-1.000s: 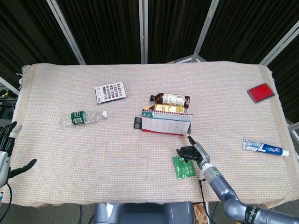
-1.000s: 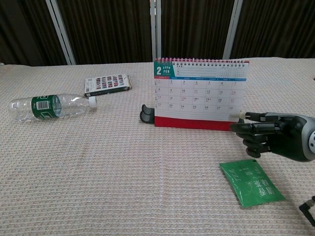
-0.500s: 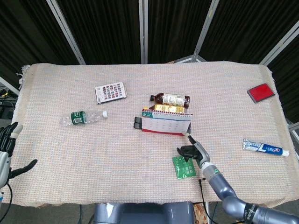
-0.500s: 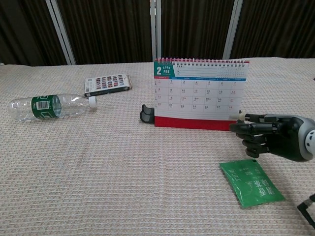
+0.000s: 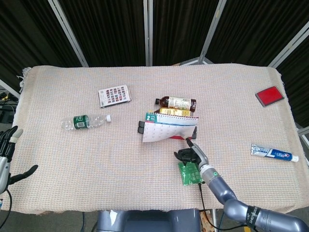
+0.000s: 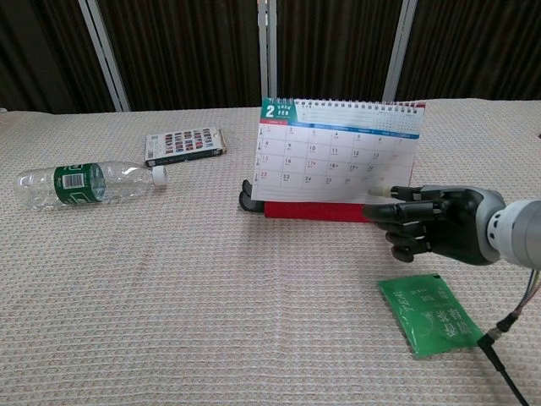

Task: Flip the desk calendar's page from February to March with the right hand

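Note:
The desk calendar stands mid-table on a red base and shows February. Its front page is swung out towards me, with the bottom edge off the base. My right hand reaches in from the right and presses the page's lower right part with one fingertip; the other fingers are curled below. My left hand hangs off the table's left edge, away from everything, fingers apart and holding nothing.
A green sachet lies just under my right hand. Behind the calendar lie a brown bottle and a yellow box. A water bottle and a card box lie left, toothpaste and a red case right.
My right hand moved left, pulling the February page's lower edge out from the base. The calendar's base stayed put. The left hand barely moved.

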`<action>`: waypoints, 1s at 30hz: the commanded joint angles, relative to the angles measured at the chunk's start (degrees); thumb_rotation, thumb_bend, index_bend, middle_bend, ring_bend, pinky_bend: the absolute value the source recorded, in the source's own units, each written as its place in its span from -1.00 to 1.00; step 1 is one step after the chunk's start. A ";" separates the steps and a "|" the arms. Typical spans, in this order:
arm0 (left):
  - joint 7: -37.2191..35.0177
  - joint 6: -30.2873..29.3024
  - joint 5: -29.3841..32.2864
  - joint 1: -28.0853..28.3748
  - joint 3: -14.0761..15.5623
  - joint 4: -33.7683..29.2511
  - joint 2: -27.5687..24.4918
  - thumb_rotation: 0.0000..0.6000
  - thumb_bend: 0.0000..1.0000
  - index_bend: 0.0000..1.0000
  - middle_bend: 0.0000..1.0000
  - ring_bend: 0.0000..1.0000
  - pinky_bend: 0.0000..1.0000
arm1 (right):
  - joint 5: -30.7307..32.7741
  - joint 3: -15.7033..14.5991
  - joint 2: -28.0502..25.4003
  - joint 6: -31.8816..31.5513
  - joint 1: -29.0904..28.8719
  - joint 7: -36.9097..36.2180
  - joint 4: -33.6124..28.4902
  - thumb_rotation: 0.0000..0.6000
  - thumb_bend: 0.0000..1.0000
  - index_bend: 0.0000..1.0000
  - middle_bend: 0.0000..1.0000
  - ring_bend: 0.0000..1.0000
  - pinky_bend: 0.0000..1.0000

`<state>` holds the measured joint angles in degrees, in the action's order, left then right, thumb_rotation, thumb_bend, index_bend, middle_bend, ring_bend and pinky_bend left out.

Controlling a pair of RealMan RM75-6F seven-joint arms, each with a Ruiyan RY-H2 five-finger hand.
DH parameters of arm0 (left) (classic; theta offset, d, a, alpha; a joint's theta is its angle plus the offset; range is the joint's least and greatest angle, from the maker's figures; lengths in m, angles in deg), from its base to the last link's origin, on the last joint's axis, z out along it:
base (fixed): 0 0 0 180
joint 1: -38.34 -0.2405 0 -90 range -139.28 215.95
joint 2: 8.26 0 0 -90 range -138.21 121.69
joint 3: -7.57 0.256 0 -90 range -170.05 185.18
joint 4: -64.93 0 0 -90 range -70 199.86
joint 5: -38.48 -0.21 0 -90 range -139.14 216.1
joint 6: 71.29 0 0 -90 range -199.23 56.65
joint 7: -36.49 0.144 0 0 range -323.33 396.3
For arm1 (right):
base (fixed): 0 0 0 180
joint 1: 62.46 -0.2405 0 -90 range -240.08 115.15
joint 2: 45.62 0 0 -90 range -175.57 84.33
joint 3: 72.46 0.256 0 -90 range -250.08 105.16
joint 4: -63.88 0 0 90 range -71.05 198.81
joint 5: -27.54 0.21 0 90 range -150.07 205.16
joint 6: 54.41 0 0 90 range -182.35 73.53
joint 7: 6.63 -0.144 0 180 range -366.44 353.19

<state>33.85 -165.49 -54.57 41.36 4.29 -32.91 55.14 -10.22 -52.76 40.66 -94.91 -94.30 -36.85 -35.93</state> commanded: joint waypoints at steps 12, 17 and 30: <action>-0.84 -0.29 0.31 -0.12 -0.19 0.21 -0.14 1.00 -0.81 -1.00 -1.00 -1.00 -1.00 | -3.84 3.36 -6.25 -7.04 0.87 4.75 -12.37 1.00 -0.34 -0.73 0.42 0.54 0.34; -0.55 -0.63 -0.03 -0.21 -0.16 -0.09 -0.13 1.00 -0.81 -1.00 -1.00 -1.00 -1.00 | -12.19 6.32 -14.25 -14.28 5.86 5.66 -21.95 1.00 -0.36 -0.44 -0.05 0.10 -0.12; 0.11 -0.48 -0.15 -0.08 -0.19 -0.41 0.05 1.00 -0.81 -1.00 -1.00 -1.00 -1.00 | -15.14 8.90 -21.34 -16.49 4.10 11.17 -20.76 1.00 -0.43 -0.72 -0.57 -0.80 -0.80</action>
<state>33.97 -165.97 -54.74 41.27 4.10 -33.32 55.19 -26.29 -43.59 19.51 -112.55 -88.54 -27.55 -58.70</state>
